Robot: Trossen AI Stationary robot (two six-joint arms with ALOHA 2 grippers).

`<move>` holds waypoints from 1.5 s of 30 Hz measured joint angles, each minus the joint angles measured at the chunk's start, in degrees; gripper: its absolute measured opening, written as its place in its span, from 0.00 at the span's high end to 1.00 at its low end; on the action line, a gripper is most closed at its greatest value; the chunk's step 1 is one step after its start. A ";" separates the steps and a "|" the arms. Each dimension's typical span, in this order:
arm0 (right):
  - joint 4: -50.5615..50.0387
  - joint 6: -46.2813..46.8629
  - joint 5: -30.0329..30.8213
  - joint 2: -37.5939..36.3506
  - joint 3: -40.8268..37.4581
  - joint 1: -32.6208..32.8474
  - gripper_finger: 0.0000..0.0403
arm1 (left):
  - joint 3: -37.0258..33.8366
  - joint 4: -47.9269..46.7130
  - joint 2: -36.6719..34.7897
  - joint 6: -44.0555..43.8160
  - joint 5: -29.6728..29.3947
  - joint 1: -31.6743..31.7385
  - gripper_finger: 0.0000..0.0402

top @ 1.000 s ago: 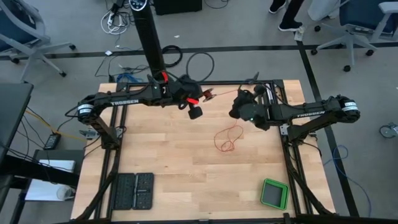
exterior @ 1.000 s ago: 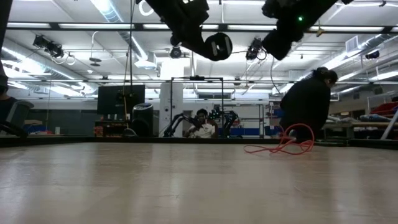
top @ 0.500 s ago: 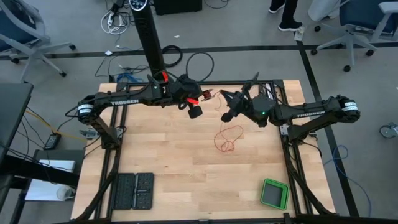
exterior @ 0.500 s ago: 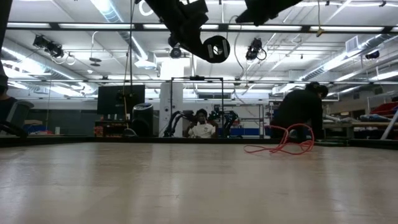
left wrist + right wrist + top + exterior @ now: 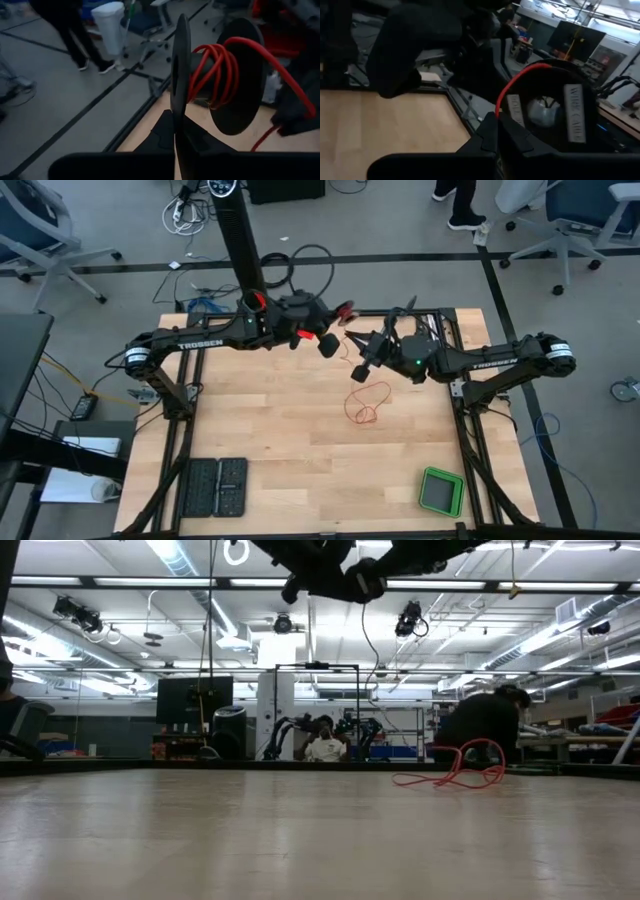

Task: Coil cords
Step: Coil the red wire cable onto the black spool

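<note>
Risk: the red-orange cord point(image 5: 367, 402) may snag in its own loose tangle or slip off the spool point(image 5: 220, 80) if the strand goes slack, since both arms work raised above the tabletop point(image 5: 280, 440).

Left claw point(image 5: 345, 313), upper centre of the high view, is clamped on the spool's flange; several turns are already wound. Right claw point(image 5: 352, 338), just beside it, is pinched on the cord strand. The remaining cord lies heaped centre-frame, below both claws.
</note>
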 joint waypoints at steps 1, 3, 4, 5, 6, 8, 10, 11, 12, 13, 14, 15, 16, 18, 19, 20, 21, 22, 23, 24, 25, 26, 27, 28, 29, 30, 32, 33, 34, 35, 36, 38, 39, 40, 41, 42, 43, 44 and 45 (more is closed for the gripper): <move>0.23 0.02 -0.79 -0.09 0.00 -0.12 1.00 | 0.00 0.49 0.01 -0.02 0.82 0.00 0.99; 0.54 -0.02 -2.03 -0.10 0.00 -0.34 1.00 | 0.00 1.36 0.06 -0.20 2.69 0.00 0.99; 0.78 -0.17 -2.43 -0.10 0.00 -0.40 1.00 | 0.00 1.67 0.06 -0.37 3.54 -0.02 0.99; 1.11 -0.31 -2.57 -0.10 0.00 -0.47 1.00 | 0.00 2.04 0.06 -0.91 4.60 -0.01 0.99; 1.24 -0.31 -3.08 -0.10 0.00 -0.67 1.00 | 0.00 2.58 0.06 -1.57 5.76 0.00 0.99; 0.55 -0.13 -3.85 -0.10 0.00 -0.98 1.00 | 0.00 3.32 0.06 -1.73 8.19 0.00 0.99; -0.66 0.12 -3.82 -0.10 0.02 -1.15 1.00 | 0.00 4.21 0.08 -1.71 9.90 -0.02 0.99; -1.37 0.12 -3.46 -0.10 0.00 -1.20 1.00 | 0.00 4.24 0.08 -1.74 10.38 -0.01 0.99; -2.20 0.13 -2.62 -0.10 0.00 -1.20 1.00 | 0.00 4.32 0.08 -1.78 10.57 -0.02 0.99; -3.26 0.11 -1.52 -0.10 0.02 -1.20 1.00 | 0.00 4.37 0.08 -1.79 10.65 -0.02 0.99; -4.48 0.11 -0.26 -0.10 0.00 -1.18 1.00 | 0.00 4.35 0.08 -1.78 10.65 0.00 0.99; -5.83 0.09 1.26 -0.10 0.02 -1.20 1.00 | 0.00 4.35 0.08 -1.77 10.65 0.00 0.99; -7.14 0.09 2.90 -0.10 0.00 -1.20 1.00 | 0.00 4.28 0.08 -1.73 10.67 0.00 0.99; -9.54 0.12 6.05 -0.15 0.02 -1.20 0.99 | 0.00 3.88 0.10 -1.35 10.67 0.00 0.99; -11.05 0.12 7.27 -0.26 0.04 -1.16 0.99 | -0.02 3.68 0.12 -1.27 10.67 0.00 0.99; -12.27 0.11 7.92 -0.29 0.04 -1.08 0.98 | -0.02 3.41 0.16 -1.26 10.67 0.00 0.99; -13.27 0.20 8.00 -0.29 0.05 -0.98 0.96 | -0.03 3.11 0.17 -1.21 10.65 0.00 0.99; -14.48 0.60 7.95 -0.29 0.07 -0.94 0.95 | -0.04 2.95 0.17 -1.05 10.69 0.00 0.99; -15.80 1.13 7.57 -0.27 0.07 -0.96 0.93 | -0.04 2.95 0.17 -0.41 10.69 0.00 0.99; -16.97 2.05 6.20 -0.25 0.04 -1.01 0.91 | -0.04 2.65 0.14 0.36 10.68 0.00 0.99; -18.38 3.41 4.50 -0.27 0.04 -1.05 0.88 | -0.04 2.06 0.10 0.90 10.52 0.00 0.99; -20.28 5.21 2.04 -0.39 0.04 -1.26 0.86 | -0.04 1.27 0.10 1.38 10.38 0.00 0.99; -22.11 7.07 -0.91 -0.44 0.03 -1.64 0.83 | -0.04 0.65 0.10 1.44 10.36 -0.02 0.99; -23.04 8.92 -3.99 -0.44 -0.20 -2.08 0.80 | -0.04 0.19 0.12 1.46 10.34 0.00 0.99; -23.11 10.23 -6.31 -0.49 -0.94 -2.59 0.77 | -0.04 -0.15 0.12 1.47 10.34 0.00 0.99; -23.08 10.98 -7.35 -0.64 -2.07 -2.99 0.74 | -0.04 -0.21 0.12 1.49 10.34 -0.01 0.99; -22.73 11.26 -7.36 -1.12 -5.10 -3.36 0.69 | -0.04 -0.94 0.10 1.49 10.31 0.00 0.99; -21.82 11.59 -7.20 -1.38 -6.71 -3.45 0.67 | -0.04 -1.55 0.10 1.49 10.25 0.00 0.99; -20.67 12.37 -7.24 -1.70 -8.39 -3.45 0.65 | -0.04 -2.09 0.10 1.49 10.21 0.00 0.99; -19.85 13.16 -7.24 -2.05 -10.04 -3.44 0.64 | -0.04 -2.38 0.10 1.49 10.21 0.00 0.99; -18.97 13.86 -7.29 -2.23 -11.77 -3.42 0.63 | -0.04 -2.38 0.10 1.49 10.19 0.00 0.99; -16.71 15.12 -7.42 -2.17 -15.13 -3.43 0.62 | -0.04 -2.20 0.10 1.51 10.46 0.00 0.99; -15.20 15.62 -7.82 -2.17 -16.82 -3.43 0.62 | -0.04 -2.12 0.10 1.66 10.83 -0.02 0.99; -13.02 16.23 -8.61 -2.17 -18.51 -3.45 0.62 | -0.04 -2.02 0.10 1.78 11.04 0.00 0.99; -10.32 16.85 -9.42 -2.15 -20.22 -3.45 0.62 | -0.04 -1.89 0.10 1.81 11.09 -0.01 0.99; -7.45 17.19 -10.42 -2.13 -21.93 -3.45 0.62 | -0.04 -1.74 0.10 1.81 11.11 -0.01 0.99; -4.76 17.59 -11.15 -2.13 -23.64 -3.45 0.62 | -0.04 -1.49 0.10 1.81 11.11 -0.01 0.99; -2.31 18.17 -11.92 -2.10 -25.20 -3.44 0.62 | -0.04 -1.40 0.10 1.81 11.13 -0.02 0.99; -0.20 19.06 -12.62 -2.06 -26.58 -3.56 0.62 | -0.04 -1.42 0.10 1.81 11.15 0.00 0.99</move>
